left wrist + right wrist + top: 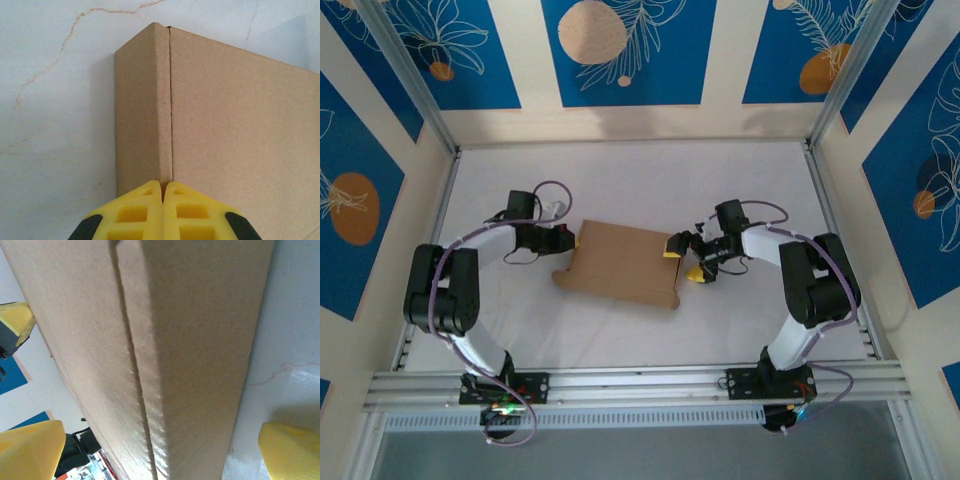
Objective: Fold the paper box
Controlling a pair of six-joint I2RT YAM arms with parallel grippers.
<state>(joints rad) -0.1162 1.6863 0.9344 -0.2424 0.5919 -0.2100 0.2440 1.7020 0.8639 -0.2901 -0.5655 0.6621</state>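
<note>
White desk point(620, 180) under blue patterned panels is carrying the paper box point(625, 262) at its middle, partly folded. At its left edge the left fingers point(150, 207) are pressing tightly together at the flap's seam; whether card is pinched between them is unclear. On the right, the right fingers point(31, 450) are standing wide, straddling the raised edge. They should be closing squarely along that crease while the left side steadies the sheet

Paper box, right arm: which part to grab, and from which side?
Grip the folded right end of the paper box, coming from the right, low along the table. That end forms a thin ridge, and the open right pincer straddles it, a finger on each side.
</note>
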